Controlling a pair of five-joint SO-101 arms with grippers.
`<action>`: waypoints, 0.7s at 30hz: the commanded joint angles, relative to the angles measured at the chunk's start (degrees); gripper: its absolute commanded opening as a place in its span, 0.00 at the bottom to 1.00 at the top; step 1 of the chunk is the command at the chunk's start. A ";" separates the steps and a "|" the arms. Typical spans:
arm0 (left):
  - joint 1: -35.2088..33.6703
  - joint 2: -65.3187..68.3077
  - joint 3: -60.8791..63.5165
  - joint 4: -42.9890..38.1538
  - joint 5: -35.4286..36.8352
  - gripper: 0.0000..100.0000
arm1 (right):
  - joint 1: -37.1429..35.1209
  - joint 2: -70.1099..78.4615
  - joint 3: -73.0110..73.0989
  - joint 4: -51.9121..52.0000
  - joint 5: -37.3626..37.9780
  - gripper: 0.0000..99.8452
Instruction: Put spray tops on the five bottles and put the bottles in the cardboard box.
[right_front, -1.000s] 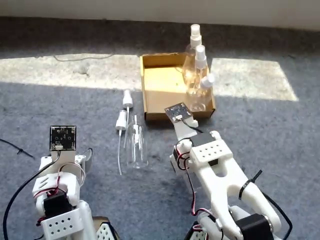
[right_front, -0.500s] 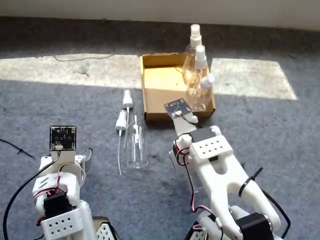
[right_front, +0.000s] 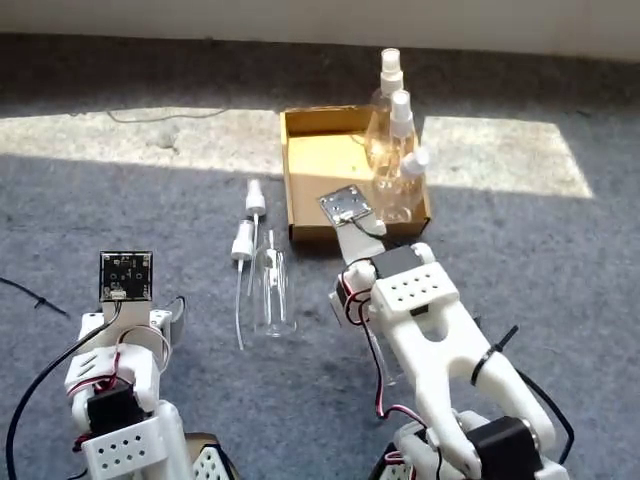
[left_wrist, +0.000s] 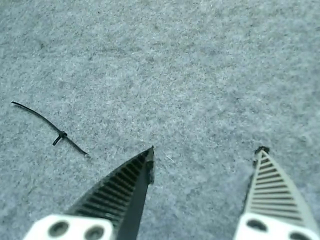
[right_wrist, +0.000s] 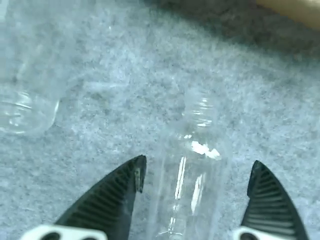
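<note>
The step in hand looks like gripping an uncapped bottle that lies on the grey carpeted desk. The right tool is spread wide and straddles the bottle at the lower centre of the right wrist view, one jaw on each side. The neck points toward the upper edge.

The tool should probably close squarely across the round body and do so gently. The thin, slick plastic could roll or squirt free.

The cardboard box, upper centre of the high view, is shallow, tan and matte. Three capped bottles stand along its right side, clear with white tops. A second bottle, glassy and cylindrical, lies left of centre. Just left of it lie two spray tops, white with thin dip tubes.

The left tool gapes wide over bare, nubbly carpet, its ribbed jaws tapering to points. A thin black cable tie lies at the left of the left wrist view.
</note>
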 joint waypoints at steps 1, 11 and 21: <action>-0.31 -0.13 0.66 -1.05 -0.53 0.29 | -0.75 5.32 -4.26 -1.45 -0.88 0.28; -0.31 -0.13 0.66 -1.05 -0.53 0.29 | -0.66 12.97 -7.52 -6.02 -1.14 0.28; -0.31 -0.13 0.66 -1.05 -0.53 0.29 | -0.66 14.46 -7.34 -7.78 -1.32 0.20</action>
